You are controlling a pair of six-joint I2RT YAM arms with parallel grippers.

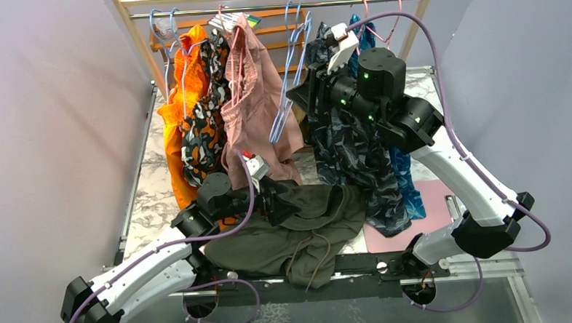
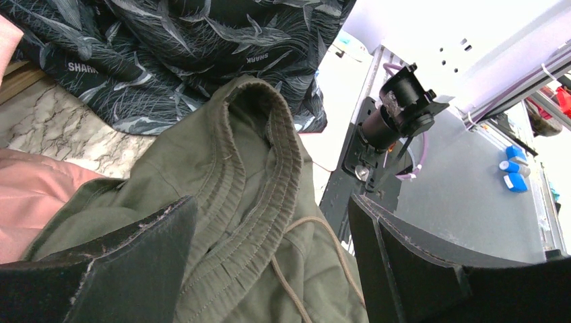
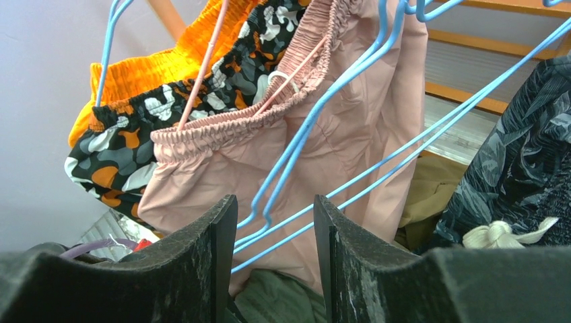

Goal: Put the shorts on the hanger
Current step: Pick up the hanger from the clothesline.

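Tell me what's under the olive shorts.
The shorts lie on the marble table, their near edge draped over the black front rail. Whether the pink mat reaches under them cannot be seen.

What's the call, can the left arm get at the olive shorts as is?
Likely yes: the left claw is open right at the shorts, over their waistband, with nothing in the way.

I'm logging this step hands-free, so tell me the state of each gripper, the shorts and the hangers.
Left gripper: open, fingers either side of the olive waistband.
Right gripper: open, blue wires passing between its fingers.
Olive shorts: crumpled on the table, not on any hanger.
Light-blue hanger: hooked on the rail, bare.
Dusty-pink shorts: hung on the rail.
Leaf-print shorts: hung on the rail.
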